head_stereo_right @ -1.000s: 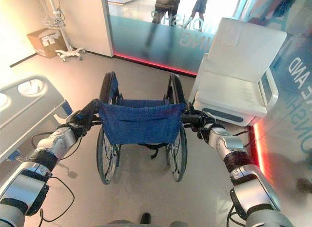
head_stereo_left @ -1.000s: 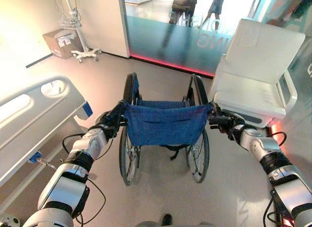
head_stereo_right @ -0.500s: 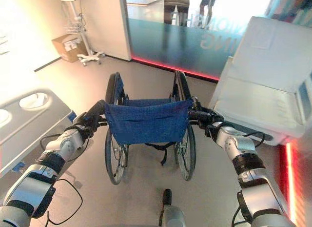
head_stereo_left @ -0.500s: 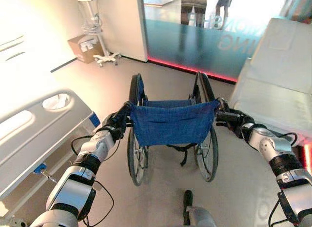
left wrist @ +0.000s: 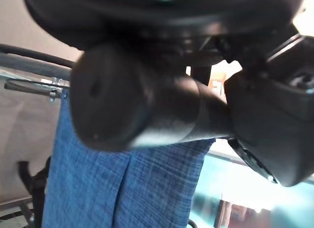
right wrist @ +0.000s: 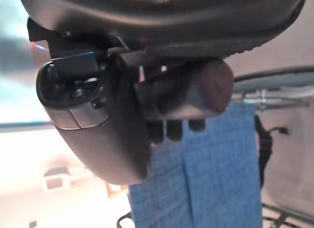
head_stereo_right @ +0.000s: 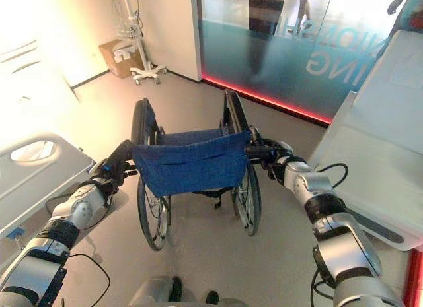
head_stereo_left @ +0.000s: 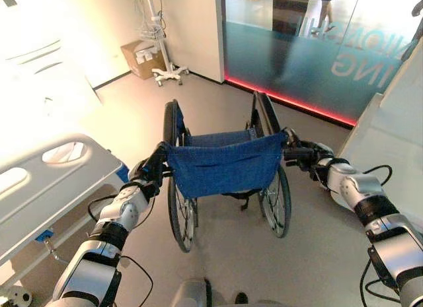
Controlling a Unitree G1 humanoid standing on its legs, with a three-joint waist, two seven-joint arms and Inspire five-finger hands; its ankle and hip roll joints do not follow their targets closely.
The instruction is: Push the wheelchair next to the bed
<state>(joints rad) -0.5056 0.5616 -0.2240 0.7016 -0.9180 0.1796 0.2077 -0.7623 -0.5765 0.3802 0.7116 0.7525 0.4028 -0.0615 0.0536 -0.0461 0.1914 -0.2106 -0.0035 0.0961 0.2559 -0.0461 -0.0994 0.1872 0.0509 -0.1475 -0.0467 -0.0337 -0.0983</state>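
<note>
Wheelchair [head_stereo_left: 221, 168] stands mid-floor, seen from behind, blue fabric backrest [head_stereo_left: 225, 165] facing the robot, big wheels either side w/ rims upright. Left hand [head_stereo_left: 147, 171] is on the left push handle [left wrist: 122, 100]; in the left wrist view the dark grip end sticks out past the hand, fingers and thumb curled round it. Right hand [head_stereo_right: 274, 155] is on the right push handle [right wrist: 196, 93]; the right wrist view shows fingers [right wrist: 169, 127] wrapped under the grip, thumb on the other side, blue cloth just beyond. Both arms reach fwd at about the same height, one each side of the backrest.

Bed [head_stereo_left: 46, 181] lies to the robot's left, white side rail w/ oval cut-outs facing up; its near corner is close to the left arm, and the chair's left wheel is near it but apart, w/ bare floor between. White padded recliner [head_stereo_right: 383, 155] sits on the right, near the right arm. Far side: glass wall [head_stereo_left: 317, 49] w/ red light strip along its base, a cardboard box [head_stereo_left: 142, 56] against the wall, and a wheeled stand [head_stereo_left: 162, 36] beside it. People's legs show beyond the glass.
</note>
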